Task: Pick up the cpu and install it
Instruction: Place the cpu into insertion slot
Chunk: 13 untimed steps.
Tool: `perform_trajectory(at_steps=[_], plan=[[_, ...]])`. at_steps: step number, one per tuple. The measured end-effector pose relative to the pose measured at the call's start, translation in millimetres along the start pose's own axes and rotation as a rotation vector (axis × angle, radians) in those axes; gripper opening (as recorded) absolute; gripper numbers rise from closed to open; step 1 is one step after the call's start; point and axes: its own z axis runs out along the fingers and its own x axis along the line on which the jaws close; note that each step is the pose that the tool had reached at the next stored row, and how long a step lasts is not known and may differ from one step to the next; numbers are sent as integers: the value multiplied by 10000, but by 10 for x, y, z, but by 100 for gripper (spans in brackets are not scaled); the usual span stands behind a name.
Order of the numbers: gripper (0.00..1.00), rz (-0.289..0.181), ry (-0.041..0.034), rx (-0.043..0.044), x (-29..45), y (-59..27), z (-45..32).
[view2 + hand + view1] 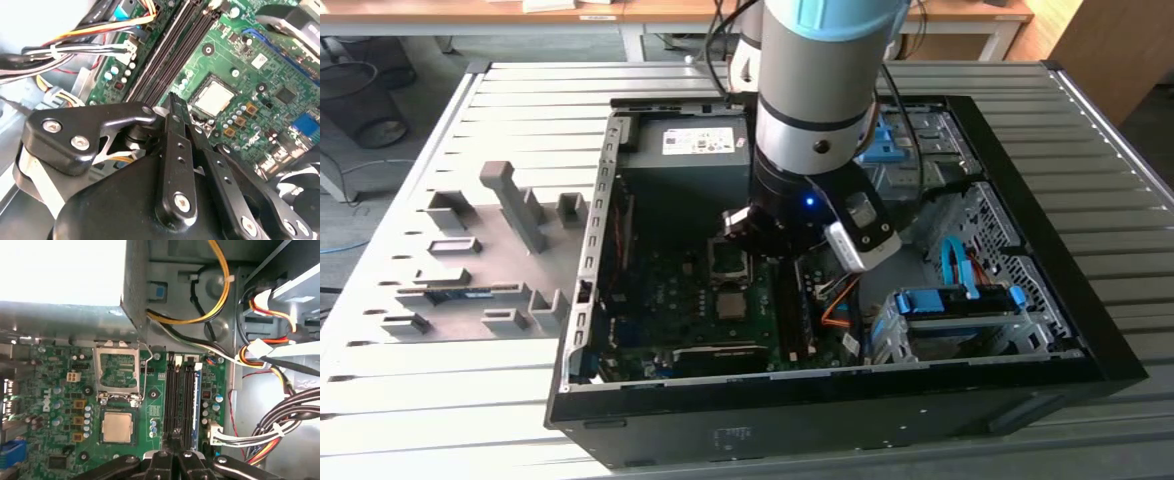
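Note:
The cpu (118, 426) lies flat in its socket on the green motherboard (55, 405), silver-grey top up; it also shows in the second wrist view as the cpu (215, 97). The socket's metal load plate (119, 371) stands flipped open beside it. My gripper (172, 100) is shut with nothing in it, its black fingers (175, 460) pressed together. It hovers just off the cpu's side, over the dark memory slots (182, 400). In the exterior view the gripper (761, 245) hangs inside the open computer case (1067, 330), above the board.
Bundles of coloured cables (270, 430) run along the case wall near the memory slots. A grey power supply (687, 150) sits at the case's far end, a drive cage with blue parts (961, 305) on the exterior view's right. A grey parts fixture (480, 250) stands left of the case.

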Motion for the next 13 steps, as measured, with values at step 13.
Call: perform_trajectory(at_steps=[13], plan=[[10,-1,-3,-75,-8,182,-63]])
